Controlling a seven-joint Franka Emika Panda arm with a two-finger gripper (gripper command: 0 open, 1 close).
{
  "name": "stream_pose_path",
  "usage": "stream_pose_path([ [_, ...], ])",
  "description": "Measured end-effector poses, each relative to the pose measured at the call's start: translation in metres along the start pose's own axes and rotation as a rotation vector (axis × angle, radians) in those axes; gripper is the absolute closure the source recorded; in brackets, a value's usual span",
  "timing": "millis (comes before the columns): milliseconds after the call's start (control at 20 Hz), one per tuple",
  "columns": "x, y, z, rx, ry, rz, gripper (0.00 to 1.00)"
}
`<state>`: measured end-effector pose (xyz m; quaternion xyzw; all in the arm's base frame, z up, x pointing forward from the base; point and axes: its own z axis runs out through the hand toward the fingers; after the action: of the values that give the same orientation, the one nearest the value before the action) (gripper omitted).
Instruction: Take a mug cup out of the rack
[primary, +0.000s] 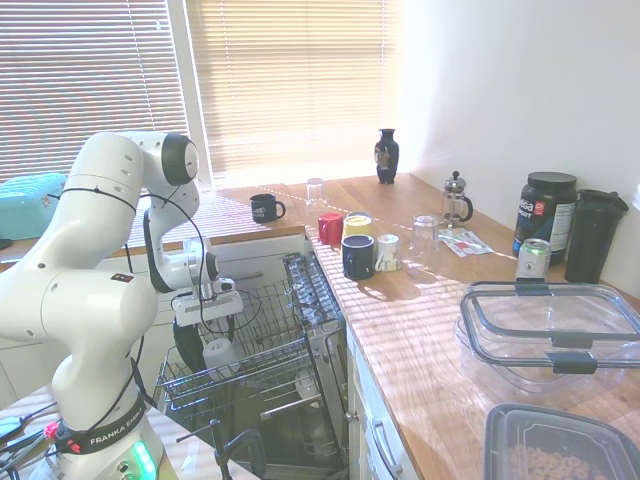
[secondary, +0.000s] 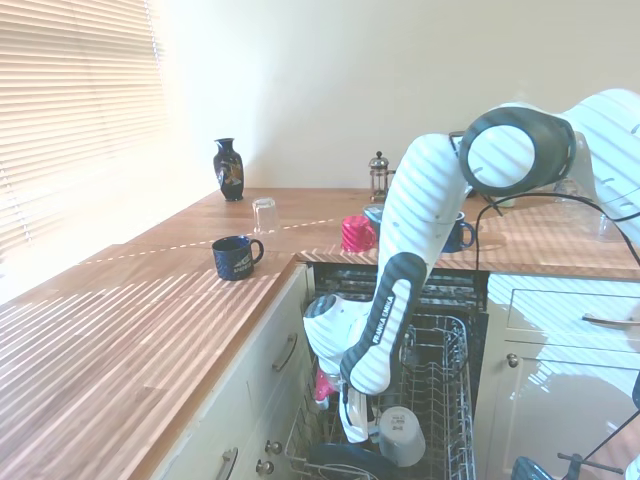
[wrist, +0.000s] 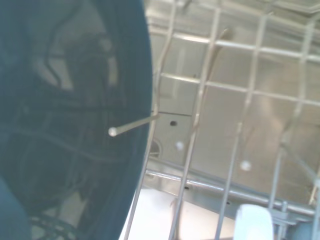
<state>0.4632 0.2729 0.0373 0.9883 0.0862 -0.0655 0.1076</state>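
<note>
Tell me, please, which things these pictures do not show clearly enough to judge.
- Jaws, open or shut: hidden by the wrist in both exterior views, above the mug cup.
- Dark round item: wrist view, blurred, cut off by the edge.
- Rack front: second exterior view, cut off at the bottom edge.

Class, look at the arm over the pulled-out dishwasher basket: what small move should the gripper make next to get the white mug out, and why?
Probably ease down and centre on the mug cup. The gripper hangs just above it in the rack, not visibly touching, and the mug stands upturned among the prongs beside a dark plate. Whether the fingers are open is not visible.
</note>
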Motion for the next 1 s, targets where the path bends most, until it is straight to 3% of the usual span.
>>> stream_pose_path([
  [250, 0.002, 0.013, 0.007, -0.033, -0.024, -0.011, 0.0],
  [300, 0.001, 0.013, 0.009, -0.039, -0.03, -0.011, 1.0],
  [1000, 0.014, 0.007, 0.039, -0.033, -0.097, -0.036, 1.0],
])
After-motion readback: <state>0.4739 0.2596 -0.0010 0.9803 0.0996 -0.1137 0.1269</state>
